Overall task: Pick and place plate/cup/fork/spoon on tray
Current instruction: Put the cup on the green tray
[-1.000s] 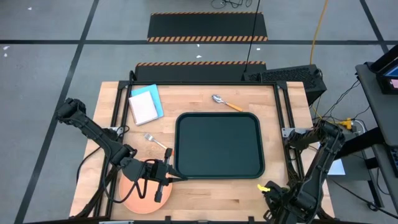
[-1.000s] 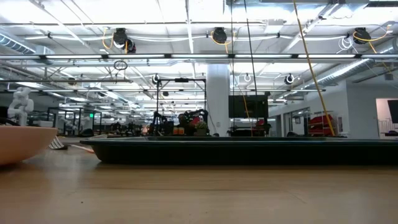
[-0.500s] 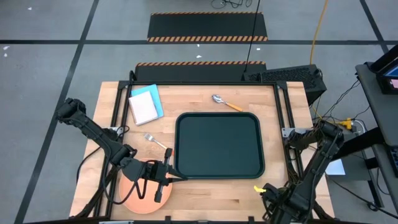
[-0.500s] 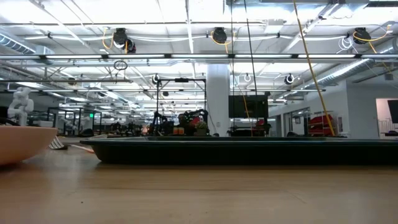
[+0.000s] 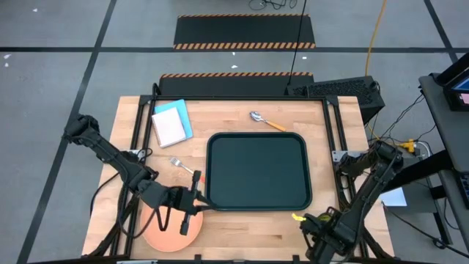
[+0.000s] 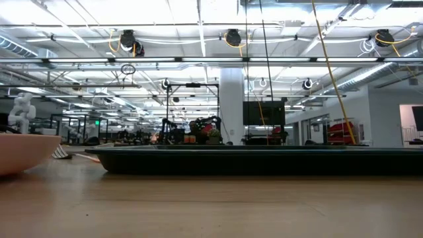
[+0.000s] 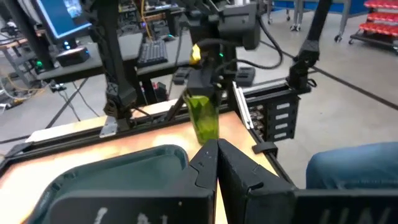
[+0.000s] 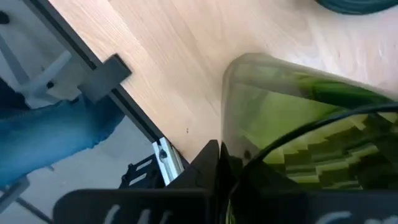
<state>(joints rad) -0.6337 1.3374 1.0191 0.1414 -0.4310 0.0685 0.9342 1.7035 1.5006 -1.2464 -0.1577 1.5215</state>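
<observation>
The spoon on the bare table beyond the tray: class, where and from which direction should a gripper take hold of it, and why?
Grip the spoon across its slim orange handle, coming straight down from above. It lies flat and alone on the table, handle angled toward the tray, leaving both long sides open.

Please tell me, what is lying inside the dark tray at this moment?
Nothing shows inside the tray: its dark floor is bare. The spoon, fork and plate lie outside on the table; the left hand covers part of the plate.

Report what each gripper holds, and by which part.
Right gripper holds the cup by its rim. Left gripper, above the plate, holds nothing visible.
</observation>
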